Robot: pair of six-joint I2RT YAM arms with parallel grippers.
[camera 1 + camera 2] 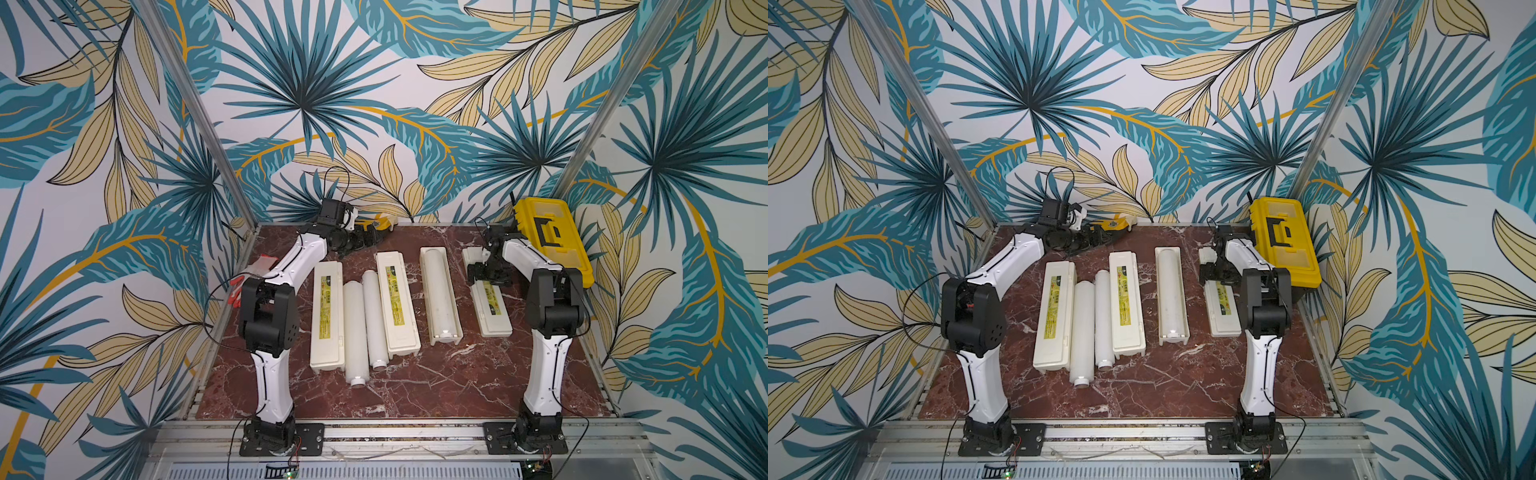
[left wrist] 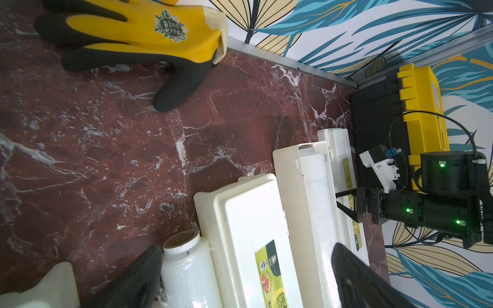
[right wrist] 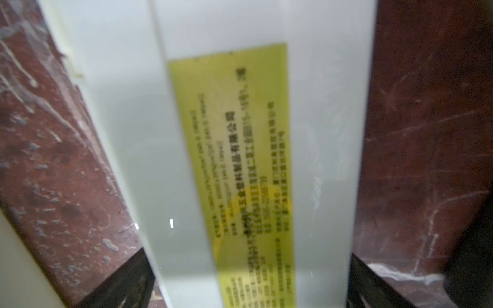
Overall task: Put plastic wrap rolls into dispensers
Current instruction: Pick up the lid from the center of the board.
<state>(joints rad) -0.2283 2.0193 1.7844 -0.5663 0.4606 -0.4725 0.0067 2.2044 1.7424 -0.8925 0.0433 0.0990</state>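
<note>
- While one roll [image 1: 439, 286] lies in the open tray of the right dispenser [image 1: 446, 340], its lid [image 1: 494, 316] lies folded flat on the table [image 1: 415, 386] to the right, so that box is filled but not shut.
- Whether this roll's ends sit properly in the tray's end holders is too small to tell.
- Two loose rolls [image 1: 355, 332] lie side by side on the table, seemingly touching, between the left dispenser [image 1: 327, 311] and the middle dispenser [image 1: 398, 303]. Both of these boxes are shut, labels up.
- Right gripper [image 1: 489, 277] hovers low over the far half of the lid, fingers [image 3: 125, 282] spread to either side of it. Whether they touch its edges I cannot tell.
- Left gripper [image 1: 368, 240] hangs near the far edge, beside the glove [image 2: 138, 29], fingers [image 2: 357, 277] spread wide and empty.
- Judged from this, roughly a third is done: one roll seated, two to go.
- Left to do, as I read it: close that lid, then open each shut box, lay a roll in, and close it.
- The toolbox [image 1: 548, 241] at far right plays no part.
</note>
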